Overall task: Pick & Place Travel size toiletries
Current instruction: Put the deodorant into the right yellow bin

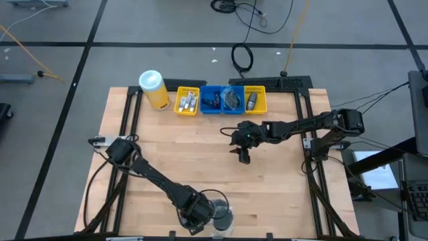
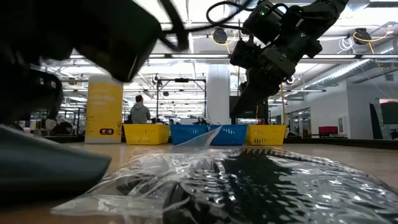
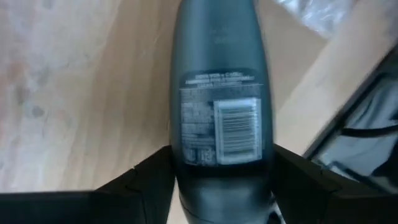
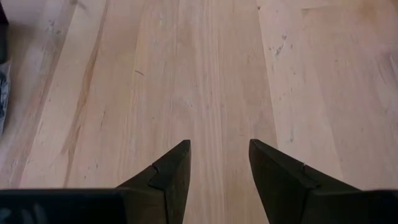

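My left gripper (image 1: 196,217) is at the table's near edge, shut on a dark grey oval bottle (image 3: 217,93) that carries a white barcode label. Right beside it lies a clear plastic bag (image 1: 221,215), which fills the foreground of the low view (image 2: 249,180) with dark items inside. My right gripper (image 1: 242,156) hangs open above the bare wood at the table's middle (image 4: 219,149), touching nothing. At the far edge stand yellow and blue bins (image 1: 221,100) with small items in them. My left gripper pinches the dark grey bottle between its two fingers (image 3: 152,177), one on each narrow side near the bottle's end (image 3: 186,158) closest to the wrist. The rest of the bottle sticks out forward past the fingertips over the wood. Whether it is lifted clear, I cannot tell.
A tall yellow canister with a white lid (image 1: 154,89) stands left of the bins at the far edge. Black rails (image 1: 127,120) run along the table's left and right sides. Open wood lies between the two grippers. A person (image 2: 138,111) stands far off in the room.
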